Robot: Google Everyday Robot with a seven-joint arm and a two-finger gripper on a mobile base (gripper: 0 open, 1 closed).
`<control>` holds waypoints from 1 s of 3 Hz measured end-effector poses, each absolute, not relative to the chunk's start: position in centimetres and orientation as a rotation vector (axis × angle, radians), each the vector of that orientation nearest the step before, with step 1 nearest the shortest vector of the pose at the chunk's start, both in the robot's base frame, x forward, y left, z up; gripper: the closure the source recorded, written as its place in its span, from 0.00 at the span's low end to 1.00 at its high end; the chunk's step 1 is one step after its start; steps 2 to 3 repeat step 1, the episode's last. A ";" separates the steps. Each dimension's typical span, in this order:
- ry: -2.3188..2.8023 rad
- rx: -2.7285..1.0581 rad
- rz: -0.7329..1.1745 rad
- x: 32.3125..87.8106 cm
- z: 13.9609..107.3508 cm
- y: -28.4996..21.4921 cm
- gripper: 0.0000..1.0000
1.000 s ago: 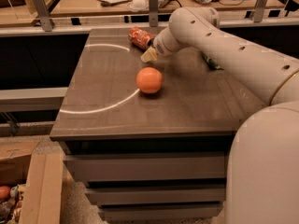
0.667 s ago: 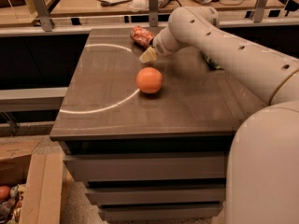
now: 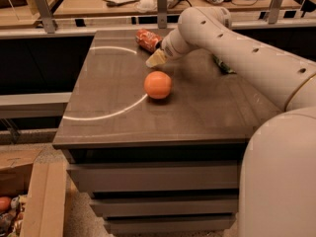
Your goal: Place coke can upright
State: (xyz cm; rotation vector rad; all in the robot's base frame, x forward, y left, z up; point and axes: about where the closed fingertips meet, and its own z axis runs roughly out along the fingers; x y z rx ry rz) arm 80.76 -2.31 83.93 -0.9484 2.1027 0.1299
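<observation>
The coke can (image 3: 147,39) is red-orange with whitish markings. It lies on its side near the far edge of the dark table (image 3: 118,117), left of centre. My gripper (image 3: 157,59) hangs low over the table, just to the right of the can and a little nearer than it, pointing down and to the left. Its pale tip is close to the can, and I cannot tell whether they touch. The white arm (image 3: 237,43) reaches in from the right.
A round orange fruit (image 3: 158,85) sits mid-table, just in front of the gripper. A green crinkly bag (image 3: 223,64) lies partly hidden behind the arm at the right. A white arc line (image 3: 108,113) crosses the tabletop. A railing and desks stand behind the table. Boxes stand on the floor at the lower left.
</observation>
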 end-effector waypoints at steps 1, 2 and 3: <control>2.103 -0.948 0.130 80.8 84.0 -2.3 0.00; 2.103 -0.948 0.130 80.8 84.0 -2.3 0.00; 2.103 -0.948 0.130 80.8 84.0 -2.3 0.00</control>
